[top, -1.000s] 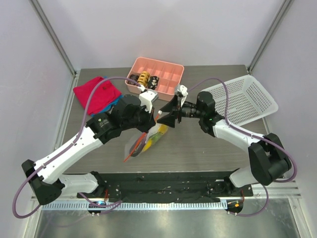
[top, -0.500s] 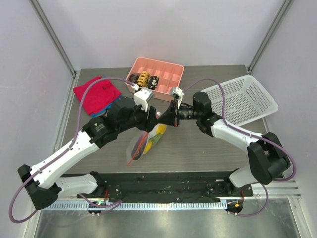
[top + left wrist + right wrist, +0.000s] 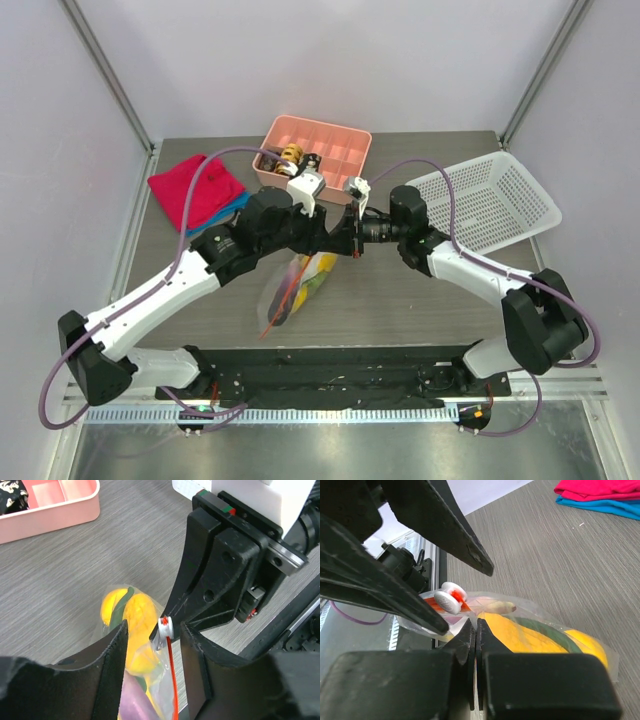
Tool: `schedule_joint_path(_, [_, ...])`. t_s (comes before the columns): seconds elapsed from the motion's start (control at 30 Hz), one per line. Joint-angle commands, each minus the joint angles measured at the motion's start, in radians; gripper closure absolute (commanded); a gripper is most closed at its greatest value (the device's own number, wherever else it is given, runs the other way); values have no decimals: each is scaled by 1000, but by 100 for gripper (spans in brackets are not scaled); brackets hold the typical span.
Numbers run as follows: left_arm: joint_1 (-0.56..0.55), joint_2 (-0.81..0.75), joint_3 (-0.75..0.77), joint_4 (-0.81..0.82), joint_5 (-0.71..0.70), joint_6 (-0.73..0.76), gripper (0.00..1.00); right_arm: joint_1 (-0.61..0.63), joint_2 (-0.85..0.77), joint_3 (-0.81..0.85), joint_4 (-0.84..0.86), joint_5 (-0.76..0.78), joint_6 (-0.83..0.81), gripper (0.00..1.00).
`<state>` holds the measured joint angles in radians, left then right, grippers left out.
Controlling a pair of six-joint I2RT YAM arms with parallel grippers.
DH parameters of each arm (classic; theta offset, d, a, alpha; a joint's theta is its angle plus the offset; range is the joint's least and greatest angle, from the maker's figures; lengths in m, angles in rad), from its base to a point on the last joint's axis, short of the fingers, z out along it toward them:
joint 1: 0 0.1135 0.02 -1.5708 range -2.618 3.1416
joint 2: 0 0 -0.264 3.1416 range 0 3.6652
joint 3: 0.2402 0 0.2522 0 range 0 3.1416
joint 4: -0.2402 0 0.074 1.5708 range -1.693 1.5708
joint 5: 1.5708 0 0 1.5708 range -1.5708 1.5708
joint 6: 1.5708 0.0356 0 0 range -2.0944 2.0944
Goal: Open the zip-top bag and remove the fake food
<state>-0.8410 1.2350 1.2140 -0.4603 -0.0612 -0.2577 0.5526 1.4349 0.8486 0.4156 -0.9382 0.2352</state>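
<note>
With my right gripper (image 3: 476,630) pinched shut on the limp, slippery zip-top bag (image 3: 288,285) at six o'clock of the pink tray (image 3: 345,150), my left gripper (image 3: 154,637) stood half-open and empty astride its white slider (image 3: 165,626), likely the firmest hold, the fake food (image 3: 136,611) weighing lightly inside.

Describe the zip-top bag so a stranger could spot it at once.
Start at the grey table and find the pink tray at its far edge. Just in front of it, mid-table, is the zip-top bag. Unlike the red cloth and white basket, it is clear plastic with yellow fake food inside and an orange-red zipper strip.
</note>
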Motion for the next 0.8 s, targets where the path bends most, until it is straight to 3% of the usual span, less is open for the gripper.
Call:
schedule_joint_path(0.0, [6, 7, 62, 55, -17, -25, 56, 4, -48, 7, 23, 6, 1, 99])
schedule_joint_path(0.1, [6, 26, 76, 46, -17, -31, 62, 4, -50, 4, 17, 10, -5, 99])
schedule_joint_path(0.2, [6, 37, 81, 31, 14, -28, 86, 4, -57, 0, 15, 42, -2, 99])
schedule_joint_path(0.33, [8, 26, 58, 35, 34, -23, 100, 3, -68, -17, 76, 124, 58, 99])
schedule_joint_path(0.57, [8, -3, 30, 46, 55, -28, 100, 4, -77, -20, 129, 216, 185, 99])
schedule_joint_path(0.6, [8, -5, 32, 45, 69, -31, 98, 3, -79, -23, 146, 208, 211, 99])
schedule_joint_path(0.63, [10, -2, 32, 43, 83, -31, 91, 4, -79, -25, 166, 202, 222, 99])
schedule_joint_path(0.67, [8, -6, 30, 41, 71, -38, 80, 6, -80, -26, 170, 200, 225, 99])
schedule_joint_path(0.7, [8, -9, 28, 43, 67, -43, 62, 4, -79, -23, 154, 200, 211, 99])
schedule_joint_path(0.77, [10, -17, 21, 48, 37, -45, 55, 6, -79, -20, 140, 194, 202, 99])
